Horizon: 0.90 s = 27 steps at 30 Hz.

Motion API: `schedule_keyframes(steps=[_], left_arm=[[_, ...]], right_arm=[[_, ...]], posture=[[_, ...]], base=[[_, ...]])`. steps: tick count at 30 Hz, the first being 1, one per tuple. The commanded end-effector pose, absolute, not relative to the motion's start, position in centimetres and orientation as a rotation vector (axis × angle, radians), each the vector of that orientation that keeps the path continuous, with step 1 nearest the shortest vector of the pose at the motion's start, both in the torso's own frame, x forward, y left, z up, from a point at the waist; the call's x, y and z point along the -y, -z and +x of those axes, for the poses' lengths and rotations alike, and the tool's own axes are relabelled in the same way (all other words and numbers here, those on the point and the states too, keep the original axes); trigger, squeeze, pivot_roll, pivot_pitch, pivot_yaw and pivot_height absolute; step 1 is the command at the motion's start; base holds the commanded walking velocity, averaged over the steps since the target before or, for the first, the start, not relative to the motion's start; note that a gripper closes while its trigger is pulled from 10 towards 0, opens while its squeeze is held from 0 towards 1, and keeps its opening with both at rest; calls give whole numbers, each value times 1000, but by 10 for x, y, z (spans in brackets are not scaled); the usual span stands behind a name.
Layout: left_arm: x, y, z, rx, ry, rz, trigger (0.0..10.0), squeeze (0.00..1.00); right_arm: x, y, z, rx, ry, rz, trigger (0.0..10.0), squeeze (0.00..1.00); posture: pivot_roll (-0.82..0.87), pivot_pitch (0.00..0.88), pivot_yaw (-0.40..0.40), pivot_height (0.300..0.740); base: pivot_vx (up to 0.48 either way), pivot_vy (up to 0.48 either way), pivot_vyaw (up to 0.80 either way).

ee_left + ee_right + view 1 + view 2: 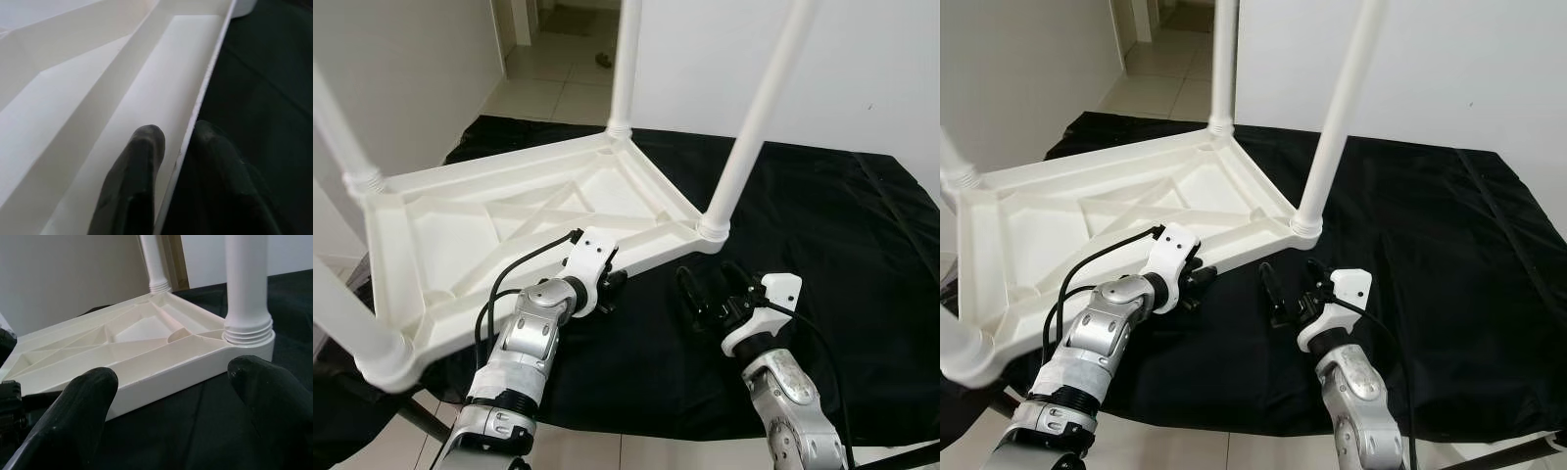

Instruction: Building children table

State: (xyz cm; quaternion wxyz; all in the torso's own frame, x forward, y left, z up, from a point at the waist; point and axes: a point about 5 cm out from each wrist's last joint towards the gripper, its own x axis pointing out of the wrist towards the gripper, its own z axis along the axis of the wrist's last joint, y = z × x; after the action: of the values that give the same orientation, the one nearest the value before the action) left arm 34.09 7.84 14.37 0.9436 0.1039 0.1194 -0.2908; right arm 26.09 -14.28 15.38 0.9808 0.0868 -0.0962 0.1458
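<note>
Here the table (519, 220) lies upside down on a black cloth (822, 245), its ribbed underside up and its four legs (759, 113) standing upward. Its long axis runs from the robot's near left toward the far right; the near-left corner hangs out past the cloth's edge, over the tiled floor (558, 93). A white wall (862, 69) stands behind the cloth, and the right half of the cloth lies bare, giving open room beside and in front of the right corner leg.

The left gripper (610, 281) is at the table's near rim (205, 83), about midway along that side. In the left wrist view its fingers (132, 176) straddle the thin rim wall, one inside the tray-like underside and one outside over the cloth, not closed against it.

The right gripper (710, 289) hovers above the cloth, near the right corner leg but apart from the table. Its fingers (83, 401) are spread wide and hold nothing; between them the right wrist view shows the rim and the leg's threaded collar (248, 330).
</note>
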Motion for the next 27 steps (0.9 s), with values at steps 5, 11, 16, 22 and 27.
schedule_keyframes(steps=[5, 11, 16, 22, 27], left_arm=[[-90, -147, 347, -203, 196, 234, 0, 0], [-76, -153, 347, -160, 245, 215, 9020, 0], [-63, -164, 343, -82, 337, 200, 10000, 0], [-57, -178, 336, 20, 426, 207, 10000, 0], [-63, -178, 329, 21, 450, 182, 10000, 1000]], right_arm=[[140, -152, 269, 187, -259, 177, 10000, 0], [138, -152, 276, 179, -233, 176, 10000, 0], [143, -148, 283, 149, -157, 136, 10000, 0], [149, -147, 287, 140, -113, 117, 10000, 0], [149, -146, 287, 149, -119, 114, 10000, 0]], posture=[[-6, 63, -14, 740], [0, 61, -12, 740], [7, 61, -9, 740], [12, 62, -9, 740], [23, 67, -10, 740]], base=[[0, 0, 0], [0, 0, 0], [0, 0, 0], [0, 0, 0], [0, 0, 0]])
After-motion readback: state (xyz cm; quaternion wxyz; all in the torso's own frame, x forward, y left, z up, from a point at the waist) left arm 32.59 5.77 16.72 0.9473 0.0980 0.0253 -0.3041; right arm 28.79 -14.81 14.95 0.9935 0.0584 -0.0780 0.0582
